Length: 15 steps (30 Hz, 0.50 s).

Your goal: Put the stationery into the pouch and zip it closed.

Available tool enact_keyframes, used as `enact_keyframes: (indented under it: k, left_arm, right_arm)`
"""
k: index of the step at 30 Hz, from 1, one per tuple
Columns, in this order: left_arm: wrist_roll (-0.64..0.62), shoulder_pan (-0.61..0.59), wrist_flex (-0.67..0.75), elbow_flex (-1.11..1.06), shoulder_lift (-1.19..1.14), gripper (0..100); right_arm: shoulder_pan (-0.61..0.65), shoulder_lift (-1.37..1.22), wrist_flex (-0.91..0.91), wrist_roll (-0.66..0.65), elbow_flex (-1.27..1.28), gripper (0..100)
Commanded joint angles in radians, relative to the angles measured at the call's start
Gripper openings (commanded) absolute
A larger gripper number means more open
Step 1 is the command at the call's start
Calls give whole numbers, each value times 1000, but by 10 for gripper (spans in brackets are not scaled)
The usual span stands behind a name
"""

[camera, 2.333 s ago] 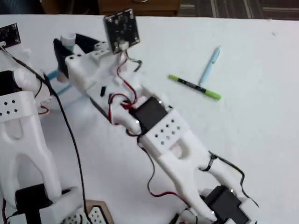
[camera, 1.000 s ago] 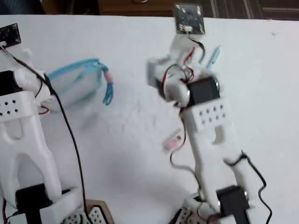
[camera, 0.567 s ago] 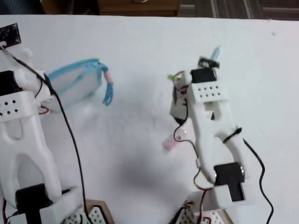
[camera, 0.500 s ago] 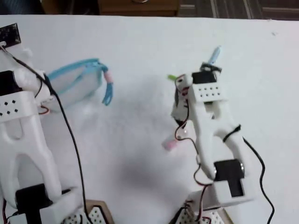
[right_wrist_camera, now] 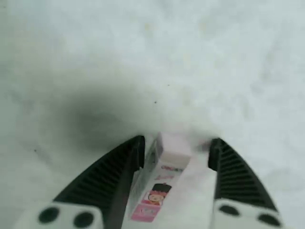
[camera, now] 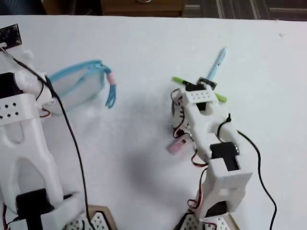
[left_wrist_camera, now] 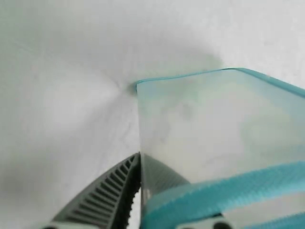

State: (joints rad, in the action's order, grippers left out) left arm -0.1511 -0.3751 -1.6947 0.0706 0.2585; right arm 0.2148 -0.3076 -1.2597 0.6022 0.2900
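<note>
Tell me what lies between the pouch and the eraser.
Nothing: in the high view the stretch from the pouch to the eraser is bare table.

A white table [camera: 144, 38] spread across the high view, its surface marked by soft grey shadows. Beyond its far edge stood brown wooden furniture [camera: 144, 6] — and beside that, a strip of dark, striped floor [camera: 240, 8].

Note for you: the eraser [right_wrist_camera: 162, 176] sleeve carries pink lettering above a small cartoon figure, too blurred to read.
</note>
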Motion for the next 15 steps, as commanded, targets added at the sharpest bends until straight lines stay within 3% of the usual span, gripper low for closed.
enact_keyframes:
  k: [1,4,8,11,15]
  left_arm:
    - [-3,-5,6,8,41,24]
    - [-3,-5,8,8,41,24]
    - [-3,-5,8,8,41,24]
    - [-3,-5,8,8,41,24]
    - [-3,-5,5,8,41,24]
  right_arm:
    - [-4,-24,7,8,0,322]
    - [2,-39,7,8,-3,248]
    - [-1,-33,19,-2,-6,2]
    - [-5,-30,13,-2,-6,68]
    - [-5,59,-19,-2,-15,22]
